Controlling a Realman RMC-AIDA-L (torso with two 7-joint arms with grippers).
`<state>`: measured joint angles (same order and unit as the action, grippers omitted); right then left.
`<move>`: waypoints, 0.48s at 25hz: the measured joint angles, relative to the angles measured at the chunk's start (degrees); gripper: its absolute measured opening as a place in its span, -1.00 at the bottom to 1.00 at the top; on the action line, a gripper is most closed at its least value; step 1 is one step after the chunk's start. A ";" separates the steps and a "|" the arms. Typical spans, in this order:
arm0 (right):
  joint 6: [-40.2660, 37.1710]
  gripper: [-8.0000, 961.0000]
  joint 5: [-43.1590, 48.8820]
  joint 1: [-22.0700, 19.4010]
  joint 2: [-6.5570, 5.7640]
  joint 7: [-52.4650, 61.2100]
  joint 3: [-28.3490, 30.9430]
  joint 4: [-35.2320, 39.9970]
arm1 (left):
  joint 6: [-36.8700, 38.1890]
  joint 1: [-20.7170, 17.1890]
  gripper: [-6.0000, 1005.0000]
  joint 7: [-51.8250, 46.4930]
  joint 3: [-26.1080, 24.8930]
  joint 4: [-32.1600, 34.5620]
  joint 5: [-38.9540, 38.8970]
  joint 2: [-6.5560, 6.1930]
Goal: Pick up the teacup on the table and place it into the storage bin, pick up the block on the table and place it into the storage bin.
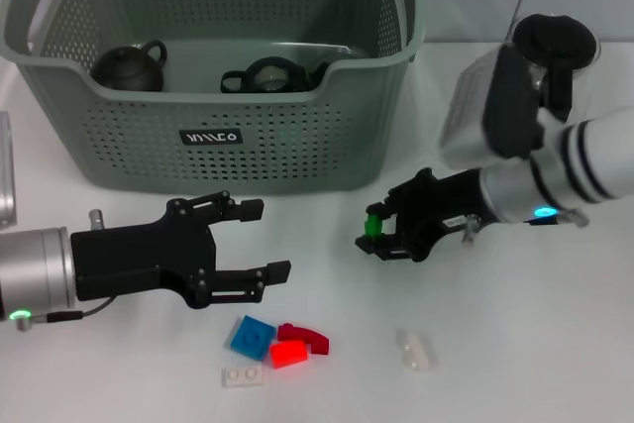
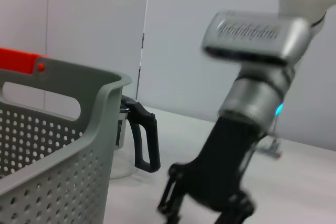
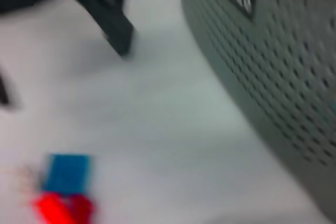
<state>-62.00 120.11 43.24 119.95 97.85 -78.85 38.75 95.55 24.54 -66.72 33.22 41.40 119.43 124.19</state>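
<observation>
From the head camera we saw the right gripper [image 1: 379, 235] pinching a small green block [image 1: 373, 224], held just off the table [image 1: 515, 344] in front of the storage bin [image 1: 228, 151]. The left gripper [image 1: 260, 241] hovered well above the table with its fingers spread and nothing in them. Two dark teapot-like pieces [image 1: 129, 67] lay inside the bin. On the table near the left gripper sat a blue block [image 1: 252, 336], red blocks [image 1: 297, 346] and two pale ones [image 1: 243, 375].

From the left wrist we saw the bin's grey wall [image 2: 63, 182], its orange clip [image 2: 21, 59], a black-handled jug [image 2: 137, 140] just behind it, and the right arm's gripper [image 2: 202, 208] beyond.

From the right wrist we saw the bin's labelled side [image 3: 262, 66], the left gripper's finger [image 3: 113, 17], and the blue block [image 3: 65, 172] touching a red one [image 3: 60, 208].

We judged the grip shallow: the block could slip. The bin's high rim stood in the way, and lifting too little would catch it.
</observation>
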 joint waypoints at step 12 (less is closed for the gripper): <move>-41.75 -0.08 -9.41 -6.94 -0.12 26.59 18.94 51.89 | 0.26 -0.73 0.69 0.00 -2.44 0.26 0.01 -0.07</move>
<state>-103.75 110.70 36.30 119.84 124.44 -59.90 90.64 95.81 23.80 -66.72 30.78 41.66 119.45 124.12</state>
